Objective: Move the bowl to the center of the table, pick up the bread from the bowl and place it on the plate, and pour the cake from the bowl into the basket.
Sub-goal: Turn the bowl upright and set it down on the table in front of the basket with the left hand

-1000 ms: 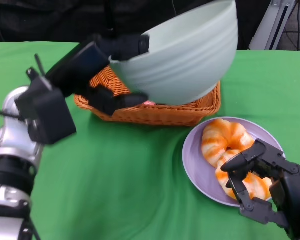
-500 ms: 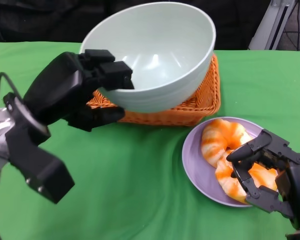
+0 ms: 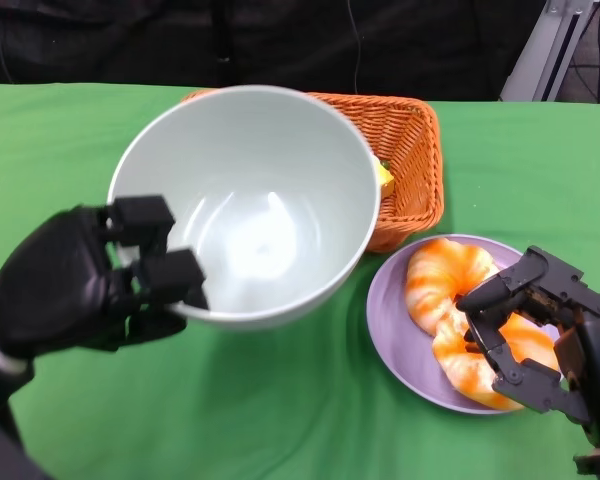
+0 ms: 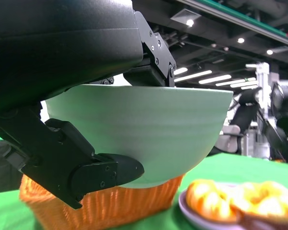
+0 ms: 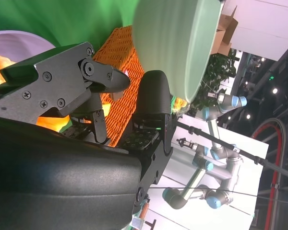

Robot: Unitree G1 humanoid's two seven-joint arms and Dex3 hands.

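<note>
My left hand [image 3: 90, 290] grips the rim of the pale green bowl [image 3: 250, 205], which is upright, empty inside and held above the green table. In the left wrist view the bowl [image 4: 144, 129] hangs clear above the cloth, fingers [image 4: 86, 167] under its side. The orange wicker basket [image 3: 405, 150] stands behind the bowl; a bit of yellow cake [image 3: 382, 178] shows at its edge. The orange-striped bread [image 3: 460, 310] lies on the purple plate [image 3: 395, 330]. My right hand [image 3: 540, 335] hovers over the bread with fingers nearly closed, holding nothing.
Green cloth [image 3: 280, 410] covers the table, with bare room in front of the bowl and at the left. The basket [image 5: 117, 62] and plate [image 5: 14, 40] sit close together at the right. Dark background lies behind the table's far edge.
The bowl has turned from tipped over the basket back to upright and has come toward me and lower with my left hand. My right hand has stayed over the bread.
</note>
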